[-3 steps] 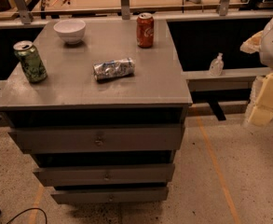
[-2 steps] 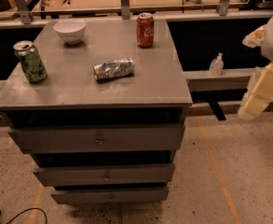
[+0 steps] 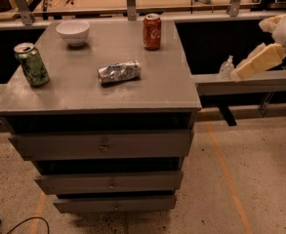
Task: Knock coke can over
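Note:
The red coke can (image 3: 152, 31) stands upright near the back right of the grey cabinet top (image 3: 172, 89). My gripper (image 3: 262, 43) hangs in the air at the far right of the camera view, off the cabinet's right side and well apart from the can. Its cream fingers (image 3: 257, 62) stand apart with nothing between them.
A green can (image 3: 31, 64) stands upright at the left edge. A silver-and-blue can (image 3: 119, 72) lies on its side in the middle. A white bowl (image 3: 73, 31) sits at the back left. A shelf (image 3: 245, 82) with a small clear bottle (image 3: 226, 67) runs to the right of the cabinet.
My gripper has moved to the left, closer to the cabinet's right side. The cans and the bowl have not moved.

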Robot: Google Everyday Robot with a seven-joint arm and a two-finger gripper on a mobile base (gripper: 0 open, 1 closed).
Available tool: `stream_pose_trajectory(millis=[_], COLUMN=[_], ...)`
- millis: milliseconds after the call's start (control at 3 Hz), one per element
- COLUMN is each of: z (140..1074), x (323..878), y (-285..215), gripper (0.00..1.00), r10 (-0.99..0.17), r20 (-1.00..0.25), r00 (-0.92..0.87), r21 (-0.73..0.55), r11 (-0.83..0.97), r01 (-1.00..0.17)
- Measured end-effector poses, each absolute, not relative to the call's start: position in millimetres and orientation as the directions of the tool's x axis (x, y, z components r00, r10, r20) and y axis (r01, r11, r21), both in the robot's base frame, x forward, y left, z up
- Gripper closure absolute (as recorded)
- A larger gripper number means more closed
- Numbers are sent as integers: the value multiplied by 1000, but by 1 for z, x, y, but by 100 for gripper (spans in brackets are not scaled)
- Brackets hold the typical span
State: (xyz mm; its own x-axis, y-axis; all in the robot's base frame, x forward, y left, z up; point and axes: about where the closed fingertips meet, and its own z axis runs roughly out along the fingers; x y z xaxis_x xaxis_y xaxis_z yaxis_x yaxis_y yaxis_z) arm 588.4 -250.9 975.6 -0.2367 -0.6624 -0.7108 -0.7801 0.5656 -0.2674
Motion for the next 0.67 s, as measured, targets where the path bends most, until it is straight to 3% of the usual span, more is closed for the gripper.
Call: stream_pose_trajectory(millis=[333, 667], z=[979, 987], x=[657, 674], y=[-243, -252], gripper=[0, 0], r10=[-497, -474], r20=[-845, -863], r00=[-196, -175], r21=[-228, -255], r11=[667, 707], r01=[-709, -660])
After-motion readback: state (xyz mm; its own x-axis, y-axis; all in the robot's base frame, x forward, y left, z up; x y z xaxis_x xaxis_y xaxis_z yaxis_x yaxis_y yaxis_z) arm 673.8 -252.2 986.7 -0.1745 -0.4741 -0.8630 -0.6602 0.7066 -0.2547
